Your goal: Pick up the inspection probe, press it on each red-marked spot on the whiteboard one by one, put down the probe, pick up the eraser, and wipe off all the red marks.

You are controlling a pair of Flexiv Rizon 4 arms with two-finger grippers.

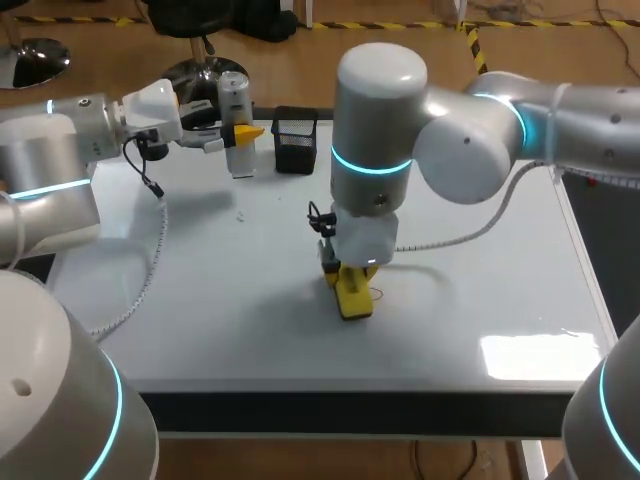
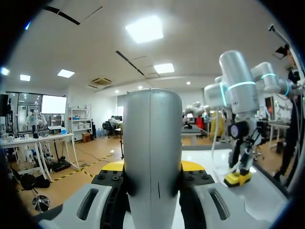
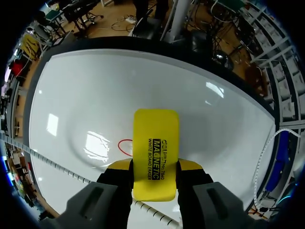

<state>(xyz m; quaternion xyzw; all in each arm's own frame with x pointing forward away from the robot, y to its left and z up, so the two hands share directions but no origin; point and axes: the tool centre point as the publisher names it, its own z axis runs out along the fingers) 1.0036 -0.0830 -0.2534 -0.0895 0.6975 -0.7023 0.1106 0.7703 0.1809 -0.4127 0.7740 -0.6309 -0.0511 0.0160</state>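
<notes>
Wiping stage: right fingers (image 3: 191,167) hold the flat yellow magnetic eraser (image 3: 155,152) on the glossy white whiteboard desk (image 1: 480,290), beside a thin red ring mark (image 3: 119,145) (unerased). Left fingers (image 2: 191,166) clasp the upright grey cylindrical probe (image 2: 152,143), apparently not released.

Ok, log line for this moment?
left tool: shut on probe | right tool: shut on eraser | eraser partly covering red mark on whiteboard
</notes>
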